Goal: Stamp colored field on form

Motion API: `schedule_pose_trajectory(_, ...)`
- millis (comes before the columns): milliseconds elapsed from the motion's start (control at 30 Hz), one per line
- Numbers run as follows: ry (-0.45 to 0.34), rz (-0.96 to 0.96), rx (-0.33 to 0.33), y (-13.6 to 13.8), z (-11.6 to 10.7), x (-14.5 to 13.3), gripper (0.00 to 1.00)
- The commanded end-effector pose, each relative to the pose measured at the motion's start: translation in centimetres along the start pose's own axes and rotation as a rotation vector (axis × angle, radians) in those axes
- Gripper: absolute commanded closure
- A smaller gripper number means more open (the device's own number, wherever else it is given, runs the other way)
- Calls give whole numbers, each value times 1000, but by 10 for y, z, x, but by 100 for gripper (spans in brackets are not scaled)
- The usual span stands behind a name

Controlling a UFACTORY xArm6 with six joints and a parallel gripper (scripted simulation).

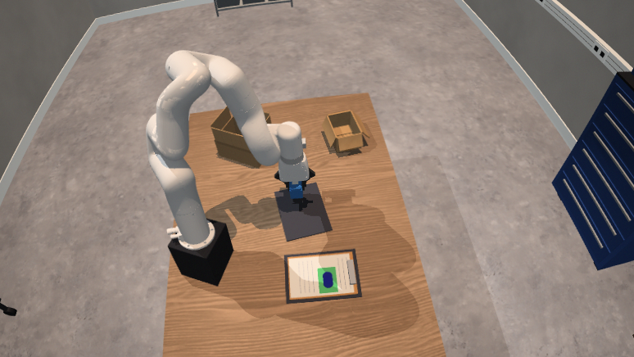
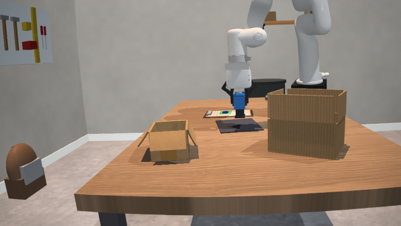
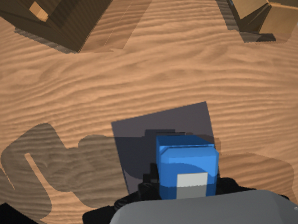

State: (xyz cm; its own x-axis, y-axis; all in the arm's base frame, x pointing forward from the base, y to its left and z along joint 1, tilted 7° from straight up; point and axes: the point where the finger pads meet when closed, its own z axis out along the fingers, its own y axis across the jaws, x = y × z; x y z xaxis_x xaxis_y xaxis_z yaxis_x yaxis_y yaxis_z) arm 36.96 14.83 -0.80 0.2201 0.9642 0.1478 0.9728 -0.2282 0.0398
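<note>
Stamp held above the mat
No readable writing; the gripper [image 2: 239, 96] pinches the blue stamp [image 2: 239, 101] upright, hanging directly beneath it above the dark mat [image 2: 246, 126].

two cardboard boxes [image 1: 237, 135] [image 1: 345, 129], one stamp [image 1: 296, 189], one mat [image 1: 305, 217], one clipboard form [image 1: 310, 270], one table [image 1: 364, 212]

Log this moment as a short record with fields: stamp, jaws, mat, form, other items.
stamp: blue stamp, upright, held above the mat, not yet set down
jaws: gripper shut on the stamp
mat: dark mat, nothing resting on it
form: clipboard form; green field carries a blue mark
other items: two open cardboard boxes
</note>
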Motion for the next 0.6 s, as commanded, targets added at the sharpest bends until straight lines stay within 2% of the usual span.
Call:
schedule_pose_trajectory(0, -28, 4, 0, -4, -1, 25, 73)
schedule_pose_trajectory(433, -28, 4, 0, -4, -1, 26, 73)
schedule_pose_trajectory(567, -28, 4, 0, 0, -1, 11, 73)
